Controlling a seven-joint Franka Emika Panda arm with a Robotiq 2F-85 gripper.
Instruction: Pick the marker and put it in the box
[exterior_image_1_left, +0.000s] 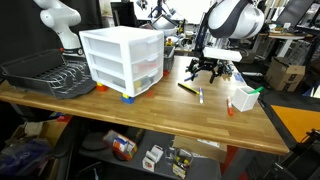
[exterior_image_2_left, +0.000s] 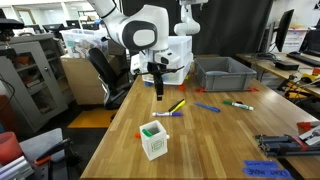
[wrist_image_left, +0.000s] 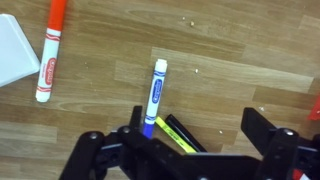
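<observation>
The marker (wrist_image_left: 156, 92) is whitish with a blue cap. It lies flat on the wooden table and touches the yellow-and-dark pen (wrist_image_left: 181, 134). It shows in both exterior views (exterior_image_1_left: 200, 95) (exterior_image_2_left: 167, 113). My gripper (wrist_image_left: 200, 135) is open and empty. It hovers above the table over the marker's lower end and the pen, as both exterior views show (exterior_image_1_left: 205, 72) (exterior_image_2_left: 158, 90). The small white box (exterior_image_2_left: 153, 141) stands open-topped near the table edge (exterior_image_1_left: 243, 98). Its corner (wrist_image_left: 14, 48) shows at the top left of the wrist view.
An orange marker (wrist_image_left: 49, 52) lies beside the box. A blue pen (exterior_image_2_left: 207, 107) and a green marker (exterior_image_2_left: 237, 104) lie further along the table. A large white drawer unit (exterior_image_1_left: 122, 58), a dish rack (exterior_image_1_left: 45, 72) and a grey bin (exterior_image_2_left: 222, 72) stand on the table.
</observation>
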